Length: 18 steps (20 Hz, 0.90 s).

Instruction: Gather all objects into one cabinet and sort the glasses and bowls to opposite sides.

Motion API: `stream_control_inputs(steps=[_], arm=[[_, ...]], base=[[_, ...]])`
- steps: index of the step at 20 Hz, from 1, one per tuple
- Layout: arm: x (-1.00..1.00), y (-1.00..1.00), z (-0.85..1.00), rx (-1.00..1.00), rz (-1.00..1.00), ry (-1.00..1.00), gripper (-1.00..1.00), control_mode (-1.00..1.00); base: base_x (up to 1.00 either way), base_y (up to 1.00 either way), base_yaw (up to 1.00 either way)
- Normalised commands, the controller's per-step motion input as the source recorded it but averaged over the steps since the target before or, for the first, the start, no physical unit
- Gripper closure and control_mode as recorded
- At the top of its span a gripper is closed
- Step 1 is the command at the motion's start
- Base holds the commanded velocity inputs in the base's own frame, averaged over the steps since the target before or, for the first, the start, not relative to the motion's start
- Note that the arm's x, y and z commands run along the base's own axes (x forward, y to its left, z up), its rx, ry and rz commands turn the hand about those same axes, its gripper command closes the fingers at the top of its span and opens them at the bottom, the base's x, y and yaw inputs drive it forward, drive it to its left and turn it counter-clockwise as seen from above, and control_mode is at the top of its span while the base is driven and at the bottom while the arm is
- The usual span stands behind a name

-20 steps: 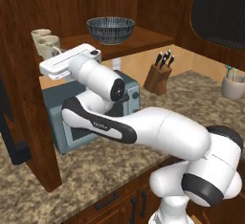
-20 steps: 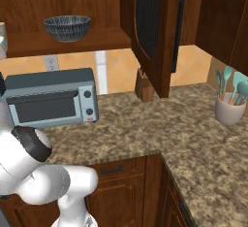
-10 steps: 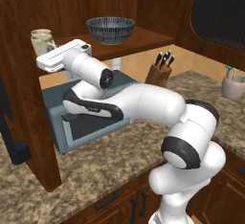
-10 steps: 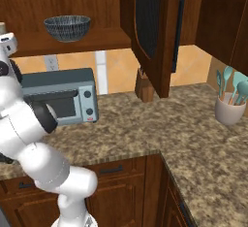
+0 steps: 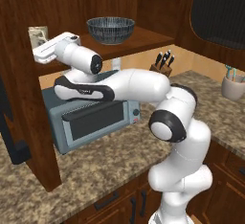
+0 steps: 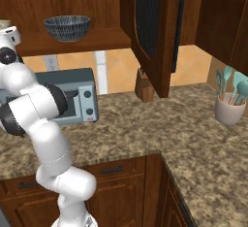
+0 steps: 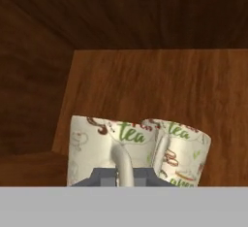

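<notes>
Two cream mugs with "tea" print, one (image 7: 101, 146) beside the other (image 7: 181, 153), stand close together at the left end of the cabinet shelf (image 7: 155, 85). My gripper (image 7: 123, 178) is shut on the handle of the nearer-left mug, and the handle rises between the dark fingertips. From the left base view, the white hand (image 5: 52, 48) reaches in at the shelf's left end just below a cream mug (image 5: 38, 34). The wide dark ribbed bowl (image 5: 111, 29) sits apart on the right half of the same shelf, also seen as the bowl (image 6: 67, 27).
A grey toaster oven (image 5: 91, 117) stands on the granite counter under the shelf. Further right are a knife block (image 5: 162, 62) and a beige utensil pot (image 6: 227, 107). An open cabinet door (image 6: 155, 27) hangs to the right of the shelf. The cabinet's thick left panel (image 5: 24, 113) is close to the hand.
The arm has raised its elbow and now stands more upright. The hand has shifted a little up and left along the shelf edge. The jaws have stayed shut.
</notes>
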Motion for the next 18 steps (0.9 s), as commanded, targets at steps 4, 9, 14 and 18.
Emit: stream_control_inputs(steps=[4, 9, 14, 18], arm=[[0.17, 0.77, -0.51, -0.02, -0.02, -0.02, -1.00, -1.00], [0.00, 0.39, -0.34, 0.00, -0.02, -0.06, -1.00, -1.00], [-0.05, 0.26, -0.32, 0.00, -0.02, -0.10, -1.00, -1.00], [-0.74, 0.08, -0.26, 0.00, 0.00, -0.20, -1.00, -1.00]], base=[[0.00, 0.00, 0.00], [0.00, 0.00, 0.00], [0.00, 0.00, 0.00], [0.00, 0.00, 0.00]])
